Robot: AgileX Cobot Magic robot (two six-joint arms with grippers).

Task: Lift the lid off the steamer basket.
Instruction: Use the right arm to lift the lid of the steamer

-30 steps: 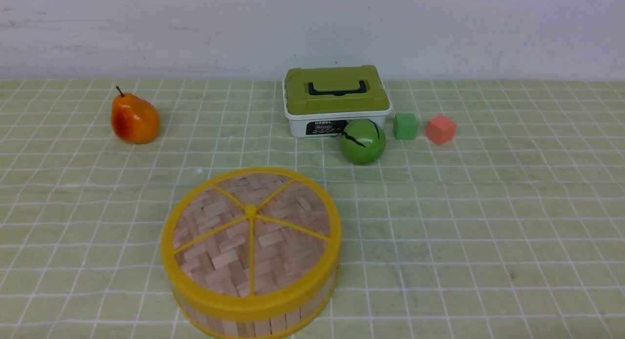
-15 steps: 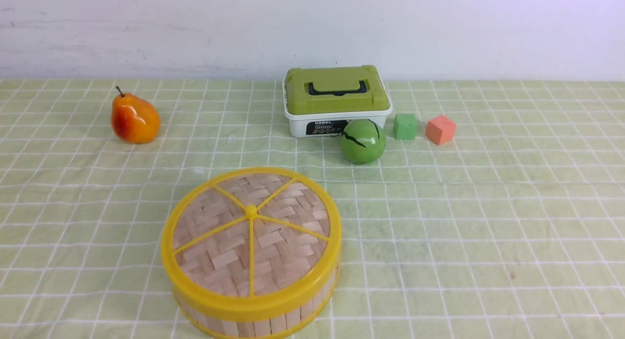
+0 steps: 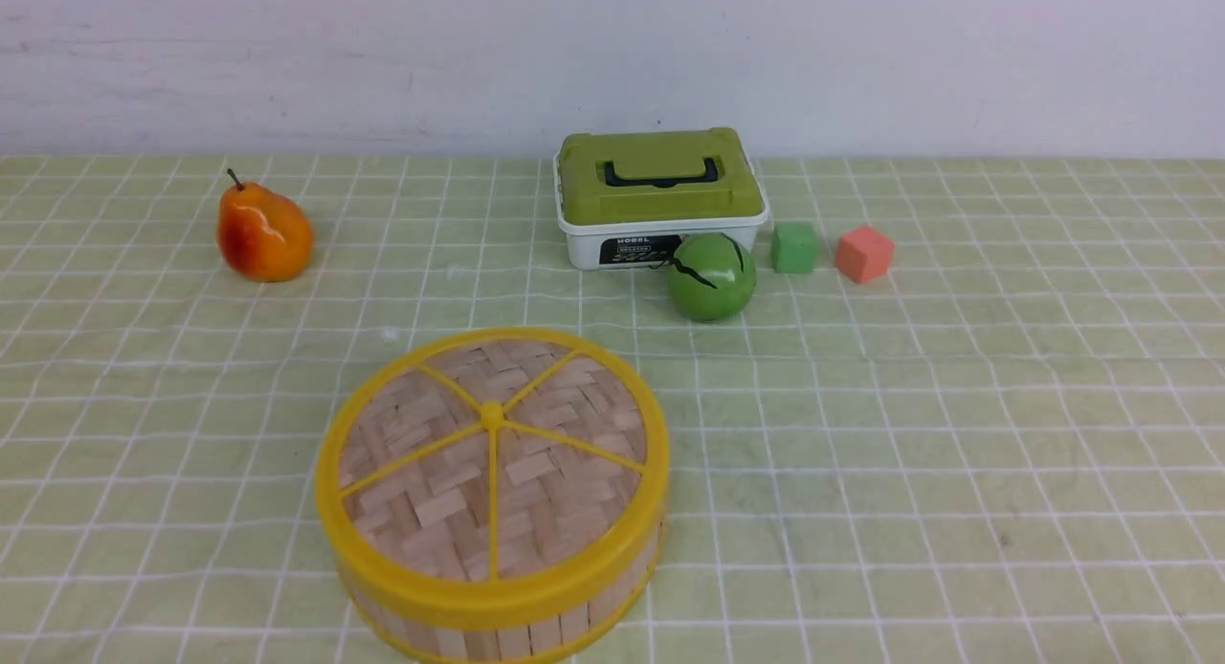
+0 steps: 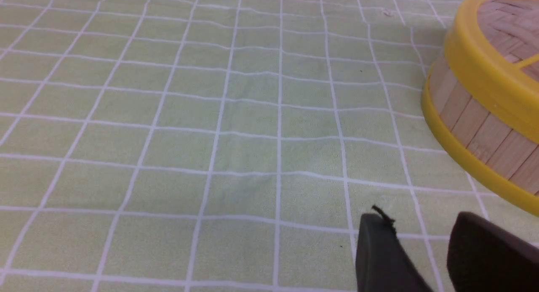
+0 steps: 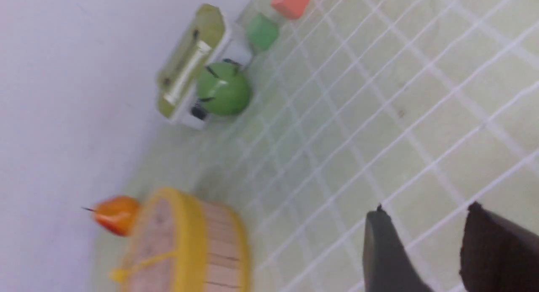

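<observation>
The lid (image 3: 493, 453), woven bamboo with a yellow rim and spokes, sits closed on the steamer basket (image 3: 536, 633) at the near middle-left of the table. Neither gripper shows in the front view. In the left wrist view my left gripper (image 4: 417, 218) is open and empty, low over the cloth, just beside the basket's slat wall (image 4: 476, 123) and the lid's rim (image 4: 484, 65), apart from both. In the blurred right wrist view my right gripper (image 5: 426, 210) is open and empty over bare cloth, well away from the lid (image 5: 168, 237) and the basket (image 5: 219, 245).
A pear (image 3: 263, 235) stands at the far left. A white box with an olive-green lid (image 3: 660, 195) stands at the back, with a green ball (image 3: 712, 276) in front of it, then a green cube (image 3: 795, 247) and a salmon cube (image 3: 863, 254).
</observation>
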